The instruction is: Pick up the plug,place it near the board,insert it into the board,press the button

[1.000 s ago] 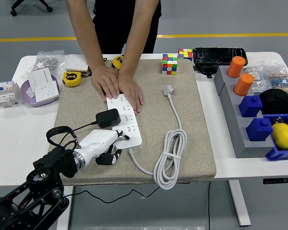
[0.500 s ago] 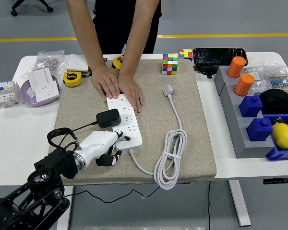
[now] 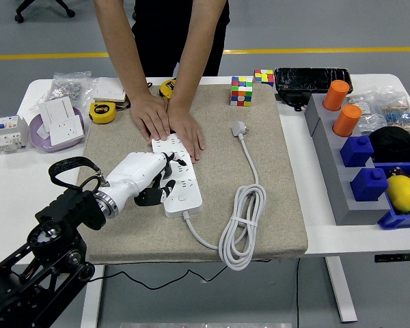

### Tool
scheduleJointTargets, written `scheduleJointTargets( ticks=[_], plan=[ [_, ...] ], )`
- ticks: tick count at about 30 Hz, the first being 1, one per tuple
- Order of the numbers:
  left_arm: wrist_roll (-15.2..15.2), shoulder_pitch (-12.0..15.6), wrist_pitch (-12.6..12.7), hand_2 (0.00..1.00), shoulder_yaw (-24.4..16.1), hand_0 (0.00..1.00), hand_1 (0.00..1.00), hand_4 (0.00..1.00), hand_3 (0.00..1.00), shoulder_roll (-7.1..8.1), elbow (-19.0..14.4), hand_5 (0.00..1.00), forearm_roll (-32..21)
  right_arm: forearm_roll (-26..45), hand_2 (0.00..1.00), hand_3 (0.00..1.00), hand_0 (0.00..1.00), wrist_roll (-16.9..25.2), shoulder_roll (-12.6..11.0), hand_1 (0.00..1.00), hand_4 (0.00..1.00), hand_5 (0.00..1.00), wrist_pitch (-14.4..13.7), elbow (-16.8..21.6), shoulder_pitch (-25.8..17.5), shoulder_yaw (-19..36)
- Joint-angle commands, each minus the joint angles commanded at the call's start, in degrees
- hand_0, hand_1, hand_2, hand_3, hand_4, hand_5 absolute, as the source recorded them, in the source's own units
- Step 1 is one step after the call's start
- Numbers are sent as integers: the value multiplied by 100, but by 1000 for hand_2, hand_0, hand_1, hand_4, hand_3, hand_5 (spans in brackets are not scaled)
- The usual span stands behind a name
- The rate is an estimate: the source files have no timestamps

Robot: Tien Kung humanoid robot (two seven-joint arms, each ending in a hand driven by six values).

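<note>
You see a beige mat (image 3: 191, 225) on the white table (image 3: 14, 184), grey floor beyond. Your left hand (image 3: 140, 179) covers the plug on the board (image 3: 184, 195), fingers (image 3: 165, 186) curled; grip unclear.

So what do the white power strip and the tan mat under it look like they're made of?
The white power strip looks like smooth hard plastic: even white, crisp moulded edges, slight sheen. The tan mat looks like woven fabric, perhaps burlap or felt: matte, flecked texture, soft rounded edges. Neither is certain from this view.

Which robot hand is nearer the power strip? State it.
Left. The left hand is over the near part of the power strip, on its left side. The right hand is out of view.
</note>
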Motion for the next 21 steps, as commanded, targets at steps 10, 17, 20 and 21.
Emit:
scheduleJointTargets(
  ticks=[10,17,20,21],
  plan=[
    [-661,-411,1537,439,-349,476,471,809,454,-367,762,157,-592,-19,761,794,868,-18,6,776,998,866,2,0,-4,7],
    [-677,-629,1242,625,-463,640,737,884,570,-551,1512,259,-1069,-1,762,794,868,-16,-3,776,998,867,5,0,2,-55],
    [-674,-659,1147,625,-470,640,737,884,570,-602,1747,259,-1067,-15,762,794,868,-25,-6,776,998,867,7,0,-3,-56],
    [-680,-666,1151,755,-474,790,819,886,676,-627,1839,236,-1075,-15,761,794,868,-26,-7,775,998,867,7,0,-7,-60]
  ],
)
